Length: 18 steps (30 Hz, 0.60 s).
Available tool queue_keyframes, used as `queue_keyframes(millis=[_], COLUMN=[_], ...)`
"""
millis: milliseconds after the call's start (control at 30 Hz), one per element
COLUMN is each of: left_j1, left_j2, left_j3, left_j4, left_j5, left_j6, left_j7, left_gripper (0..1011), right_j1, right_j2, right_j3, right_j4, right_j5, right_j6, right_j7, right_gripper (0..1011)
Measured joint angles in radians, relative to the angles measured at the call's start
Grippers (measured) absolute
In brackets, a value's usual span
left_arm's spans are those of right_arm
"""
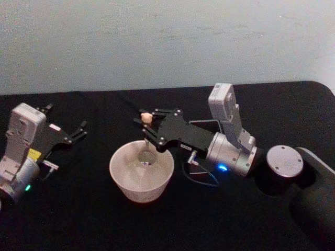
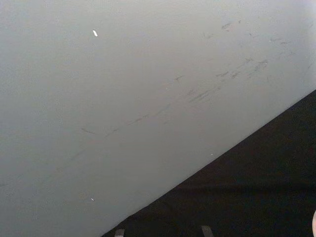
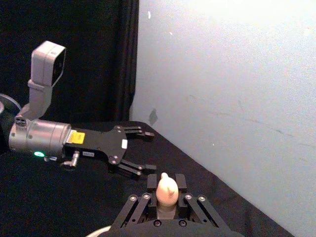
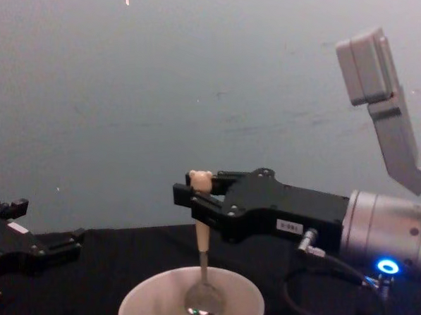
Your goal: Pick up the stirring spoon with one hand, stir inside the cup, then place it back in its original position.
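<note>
The stirring spoon (image 4: 201, 237) stands upright in the cream cup (image 1: 140, 189). Its metal bowl is low inside the cup (image 4: 137, 304), and its bear head (image 1: 147, 118) sticks up above the fingers. My right gripper (image 1: 148, 126) reaches in from the right over the cup's far rim and is shut on the cream handle just under the bear head; the right wrist view shows the spoon's head (image 3: 166, 190) between its fingers. My left gripper (image 1: 66, 121) hovers open to the left of the cup, holding nothing. A dark grey block (image 1: 197, 170) shows under the right arm, mostly hidden; I cannot tell whether it is the original position.
The black tablecloth (image 1: 78, 219) covers the table up to a pale wall (image 1: 167, 42) close behind. A round grey-topped cylinder (image 1: 285, 160) stands at the right. A loose cable (image 1: 207, 180) loops beneath the right wrist. The left gripper (image 3: 140, 150) lies open across from the right one.
</note>
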Motion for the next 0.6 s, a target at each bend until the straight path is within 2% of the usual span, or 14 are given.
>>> queue_keyframes(millis=[300,600], left_j1=[0.0,0.0], left_j2=[0.0,0.0], left_j3=[0.0,0.0], left_j4=[0.0,0.0], left_j5=[0.0,0.0], left_j6=[0.0,0.0], left_j7=[0.0,0.0], left_gripper=[1001,1001], right_j1=[-0.032,-0.083], right_j2=[0.028,0.068], right_j3=[0.018,0.03], right_j4=[-0.043,-0.115], right_j5=[0.0,0.023], right_j6=[0.012,0.037], right_j7=[-0.004,0.004], right_gripper=[214,214])
